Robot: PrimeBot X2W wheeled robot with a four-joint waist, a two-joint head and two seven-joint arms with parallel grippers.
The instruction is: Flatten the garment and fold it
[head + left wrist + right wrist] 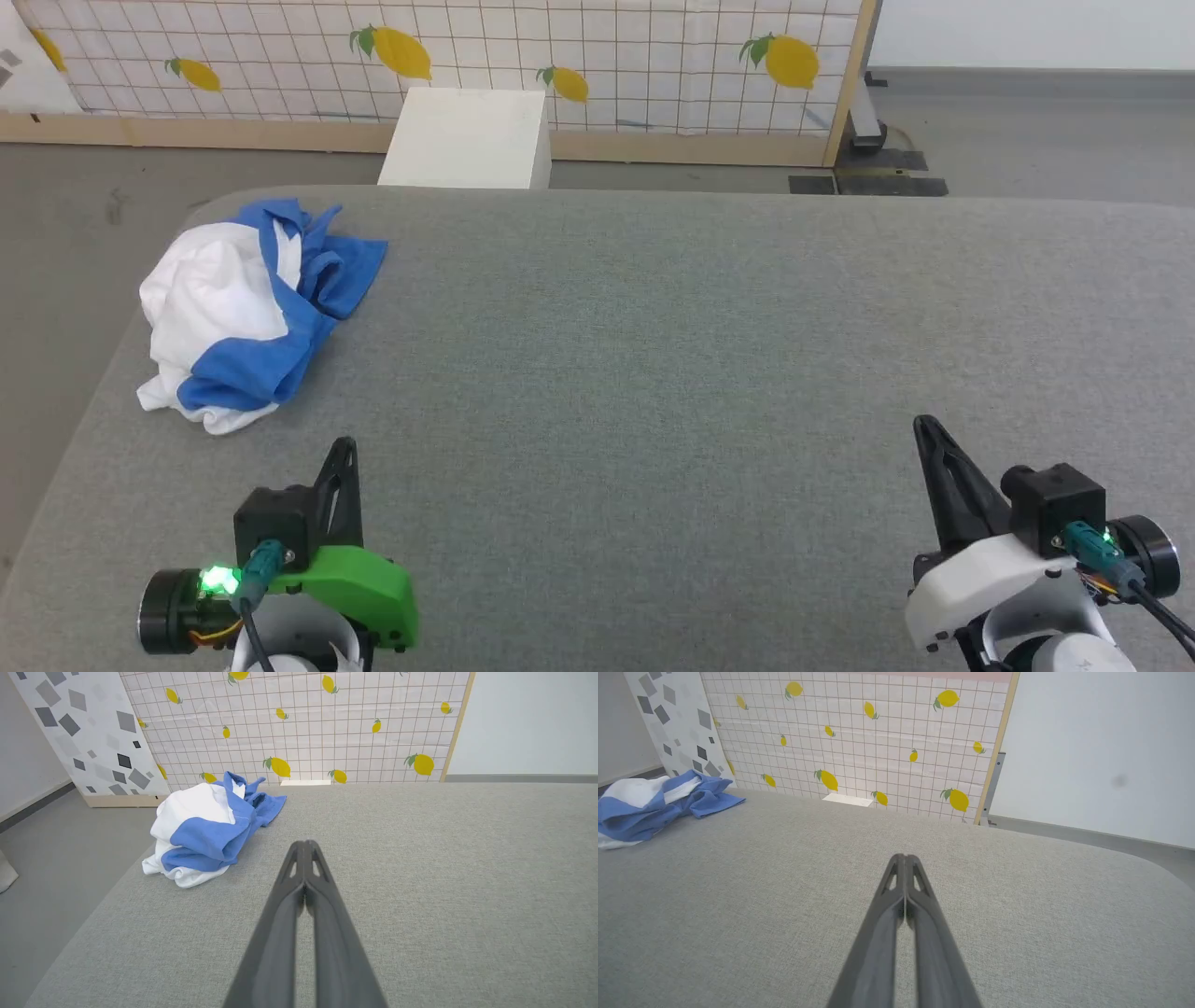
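The garment is a white and royal-blue T-shirt, crumpled in a heap at the far left of the grey padded table, close to its left edge. It also shows in the left wrist view as the garment ahead and to the left, and at the left edge of the right wrist view as the garment. My left gripper is shut and empty, a short way nearer than the heap. My right gripper is shut and empty at the near right, far from the shirt. Shut fingertips: left gripper, right gripper.
A white box stands on the floor behind the table's far edge. Behind it runs a lemon-print tiled panel with a wooden frame. Grey floor lies to the left of the table. The table's middle and right are bare felt.
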